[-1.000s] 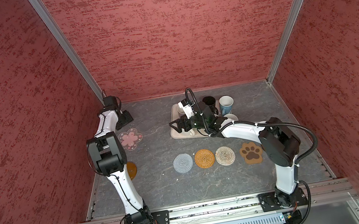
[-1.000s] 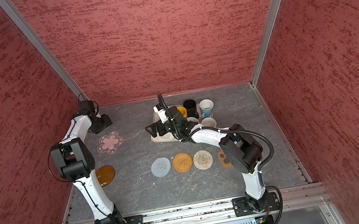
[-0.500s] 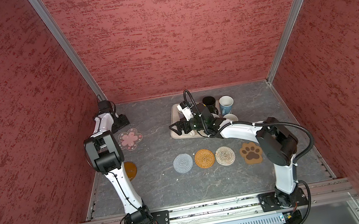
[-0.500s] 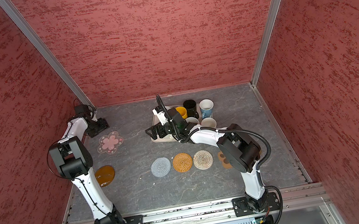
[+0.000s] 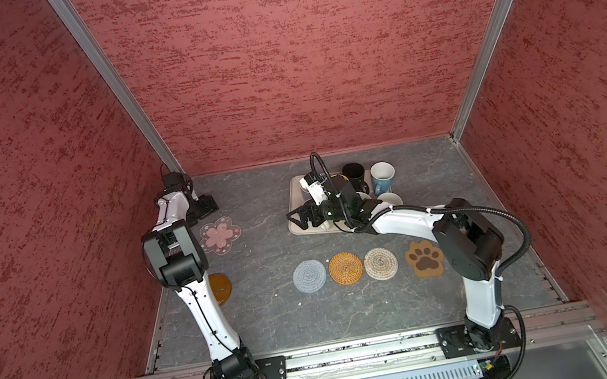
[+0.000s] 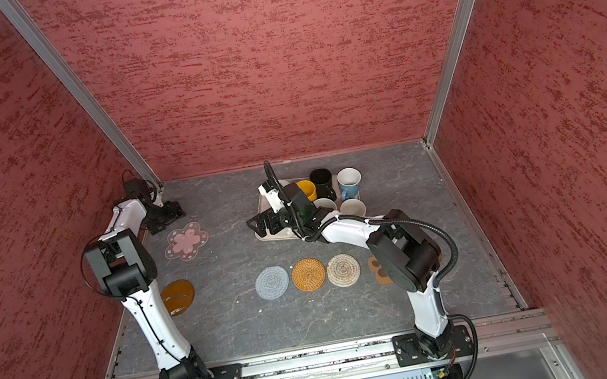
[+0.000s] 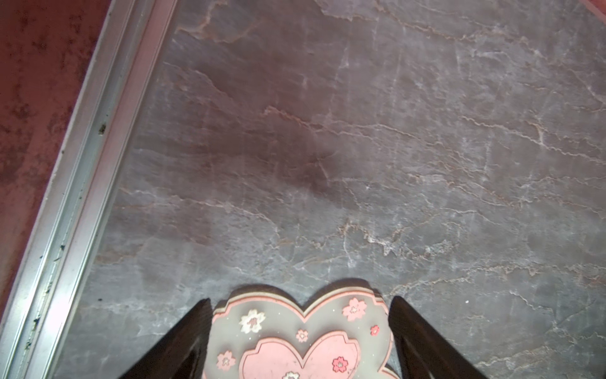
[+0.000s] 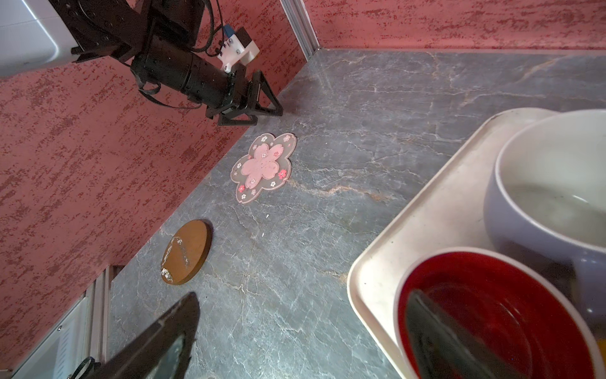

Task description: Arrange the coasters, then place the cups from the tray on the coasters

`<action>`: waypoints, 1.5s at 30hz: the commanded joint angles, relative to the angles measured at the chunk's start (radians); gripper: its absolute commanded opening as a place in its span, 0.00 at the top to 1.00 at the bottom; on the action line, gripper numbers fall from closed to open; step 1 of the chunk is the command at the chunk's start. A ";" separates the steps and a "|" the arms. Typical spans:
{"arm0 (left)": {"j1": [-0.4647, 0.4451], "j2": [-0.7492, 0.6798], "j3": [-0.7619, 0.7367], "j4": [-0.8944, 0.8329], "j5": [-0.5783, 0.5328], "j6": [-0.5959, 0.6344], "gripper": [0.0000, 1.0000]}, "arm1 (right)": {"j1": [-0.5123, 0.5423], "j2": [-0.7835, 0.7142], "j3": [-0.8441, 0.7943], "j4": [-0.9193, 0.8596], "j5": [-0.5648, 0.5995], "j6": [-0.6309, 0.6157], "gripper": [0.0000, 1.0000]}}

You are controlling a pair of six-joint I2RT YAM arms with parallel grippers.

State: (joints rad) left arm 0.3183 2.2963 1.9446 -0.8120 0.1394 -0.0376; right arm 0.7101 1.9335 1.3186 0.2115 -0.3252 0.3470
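Four coasters lie in a front row: grey-blue (image 5: 309, 276), orange-tan (image 5: 345, 268), beige (image 5: 381, 263) and paw (image 5: 424, 257). The pink flower coaster (image 5: 220, 234) and a wooden disc (image 5: 220, 288) lie flat by the left wall. My left gripper (image 5: 203, 206) hangs open just behind the flower coaster (image 7: 295, 338), gripping nothing. The tray (image 5: 294, 192) holds the cups, among them black (image 5: 354, 173), light blue (image 5: 382, 176) and yellow (image 6: 307, 190). My right gripper (image 8: 303, 295) is open at the tray's front-left corner. One finger is above the red-lined cup (image 8: 492, 311); the other is over the table.
Red walls with metal corner posts close in the grey stone table (image 5: 274, 322). The left wall's metal rail (image 7: 82, 164) runs close beside my left gripper. A large white cup (image 8: 541, 183) stands right beside the red-lined one on the tray (image 8: 426, 229).
My left gripper's jaws have opened wider and the arm has edged toward the left wall; the flower coaster stays where it lay. The right arm has barely moved.
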 commanded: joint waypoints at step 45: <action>-0.131 -0.124 -0.188 -0.018 -0.097 -0.056 0.27 | -0.003 -0.167 -0.187 0.071 0.037 0.006 0.01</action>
State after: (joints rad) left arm 0.1875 2.2097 1.7317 -0.7998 0.0311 -0.0814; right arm 0.7097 1.7969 1.1439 0.2493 -0.3019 0.3523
